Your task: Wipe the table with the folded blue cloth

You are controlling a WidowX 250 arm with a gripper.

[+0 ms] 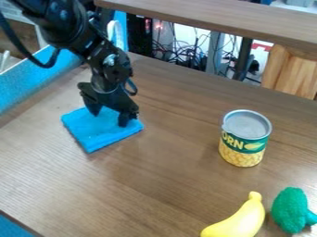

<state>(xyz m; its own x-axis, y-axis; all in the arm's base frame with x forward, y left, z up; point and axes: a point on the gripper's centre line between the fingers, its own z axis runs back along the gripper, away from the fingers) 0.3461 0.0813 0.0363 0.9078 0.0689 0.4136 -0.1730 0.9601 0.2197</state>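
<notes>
Toward the table's (pixel 148 185) far left corner, where the blue border (pixel 31 78) along its left side runs back to the far edge, my gripper (pixel 109 119) hangs down over the blue cloth (pixel 105 136). I am released: my two fingers stand apart and point down, one over the cloth's back part, the other close to its right corner. Whether their tips press on it I cannot tell. The cloth lies flat, a folded square, turned so that one corner points toward the near side of the table, with bare wood between it and the border. Well apart from it, to the right, the corn can (pixel 245 143) stands upright, nearer the far edge than the banana (pixel 246 217) and the broccoli (pixel 289 209). Those two lie on the near side of the can, just beside each other, the yellow banana on the left and the green broccoli on the right. Beyond the far edge there are tangled cables (pixel 192 58).
</notes>
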